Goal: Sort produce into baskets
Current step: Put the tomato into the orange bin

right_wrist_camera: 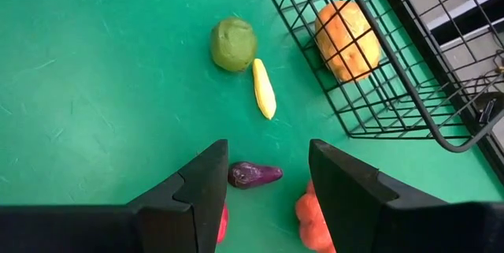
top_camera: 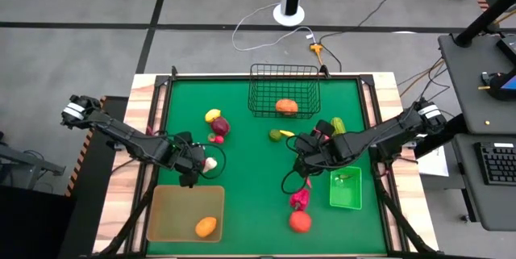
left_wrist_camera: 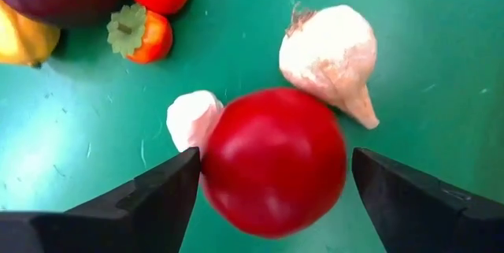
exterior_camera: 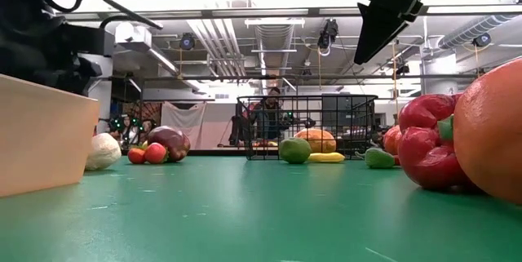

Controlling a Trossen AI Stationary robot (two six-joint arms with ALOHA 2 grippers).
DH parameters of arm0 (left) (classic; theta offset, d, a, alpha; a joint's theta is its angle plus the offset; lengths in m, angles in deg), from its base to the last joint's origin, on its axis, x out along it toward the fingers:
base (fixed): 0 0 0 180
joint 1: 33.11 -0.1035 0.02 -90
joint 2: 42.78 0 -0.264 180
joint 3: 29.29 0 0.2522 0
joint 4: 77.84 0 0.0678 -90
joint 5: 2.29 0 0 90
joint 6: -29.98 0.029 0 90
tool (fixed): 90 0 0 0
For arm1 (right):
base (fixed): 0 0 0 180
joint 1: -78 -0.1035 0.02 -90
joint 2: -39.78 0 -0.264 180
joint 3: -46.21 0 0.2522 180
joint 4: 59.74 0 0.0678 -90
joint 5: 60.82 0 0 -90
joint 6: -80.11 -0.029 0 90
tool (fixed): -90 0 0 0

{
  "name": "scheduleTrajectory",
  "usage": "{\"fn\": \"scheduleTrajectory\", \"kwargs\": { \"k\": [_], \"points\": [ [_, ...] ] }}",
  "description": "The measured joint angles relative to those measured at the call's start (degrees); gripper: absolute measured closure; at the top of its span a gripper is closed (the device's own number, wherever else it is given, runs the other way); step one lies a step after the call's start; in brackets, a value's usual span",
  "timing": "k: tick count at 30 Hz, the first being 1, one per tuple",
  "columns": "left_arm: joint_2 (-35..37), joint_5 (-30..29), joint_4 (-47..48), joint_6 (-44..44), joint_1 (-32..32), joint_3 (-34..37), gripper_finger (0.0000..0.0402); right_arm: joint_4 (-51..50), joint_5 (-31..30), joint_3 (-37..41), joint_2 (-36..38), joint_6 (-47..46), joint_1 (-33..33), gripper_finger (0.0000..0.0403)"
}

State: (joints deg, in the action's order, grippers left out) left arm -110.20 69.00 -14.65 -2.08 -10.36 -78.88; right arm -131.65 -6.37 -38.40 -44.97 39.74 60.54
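My left gripper [left_wrist_camera: 276, 158] stands open at the table's left, pointing steeply down over a round red fruit [left_wrist_camera: 274, 162] that lies between its two fingers, one close on either side. A white garlic bulb [left_wrist_camera: 331, 56] and a smaller white piece [left_wrist_camera: 189, 117] lie right behind the fruit. My right gripper [right_wrist_camera: 268, 154] hangs open above the table's right half, with nothing between its fingers. A small purple piece [right_wrist_camera: 253, 175] lies on the mat below it. The black wire basket [top_camera: 284, 77] holds an orange piece [top_camera: 286, 106]. The tan tray [top_camera: 165, 210] holds an orange fruit [top_camera: 206, 227].
A green bin [top_camera: 345, 189] stands at the right, near a pink piece [top_camera: 300, 198] and a red-orange fruit [top_camera: 300, 221]. Yellow, purple and red pieces [top_camera: 218, 126] cluster at centre left. A green ball [right_wrist_camera: 234, 43] and a yellow piece [right_wrist_camera: 264, 87] lie before the basket.
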Motion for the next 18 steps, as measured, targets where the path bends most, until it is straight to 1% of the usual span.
{"fn": "scheduleTrajectory", "kwargs": {
  "k": [5, 13, 18],
  "points": [
    [0.0, 0.1, -0.3, -1.7, 0.0, 0.1, 0.0113, 0.1, 0.0, 0.0, 0.0, 0.1, 0.0, 0.0232],
    [0.0, 0.0, -0.4, -2.1, 0.0, 0.0, 0.0169, 0.1, 0.0, 0.0, 0.0, 0.1, 0.0, 0.0232],
    [0.0, 0.4, -0.3, -2.2, 0.0, -1.2, 0.0180, 0.0, 0.0, 0.0, 0.0, 0.6, 0.0, 0.0232]
  ]
}}
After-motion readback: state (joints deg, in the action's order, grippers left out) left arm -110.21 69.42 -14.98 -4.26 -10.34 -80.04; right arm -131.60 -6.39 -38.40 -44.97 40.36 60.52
